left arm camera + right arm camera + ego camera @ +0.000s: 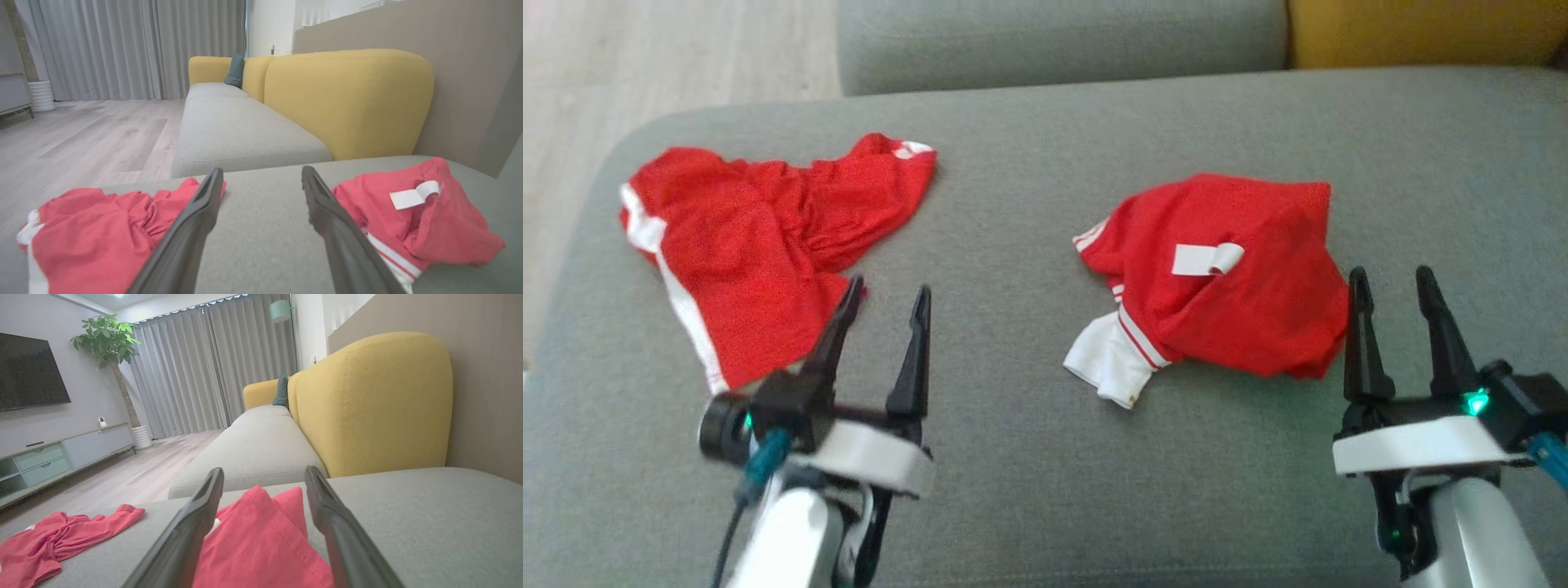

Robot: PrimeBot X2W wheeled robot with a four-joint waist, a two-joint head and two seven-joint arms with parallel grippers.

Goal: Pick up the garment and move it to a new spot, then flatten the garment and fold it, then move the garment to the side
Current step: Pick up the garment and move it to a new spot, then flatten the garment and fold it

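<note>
The shorts point(743, 237) lie crumpled on the sofa point(1029, 474). Their long axis slants from ahead of the left gripper point(889, 287) back past its left side, and its left finger crosses their near edge. The bunched shirt point(1241, 278) lies crosswise just ahead-left of the right gripper point(1390, 273), white cuff pointing toward the left gripper. Both grippers stand wide and empty, fingers forward, the left one rolled leftward.
</note>
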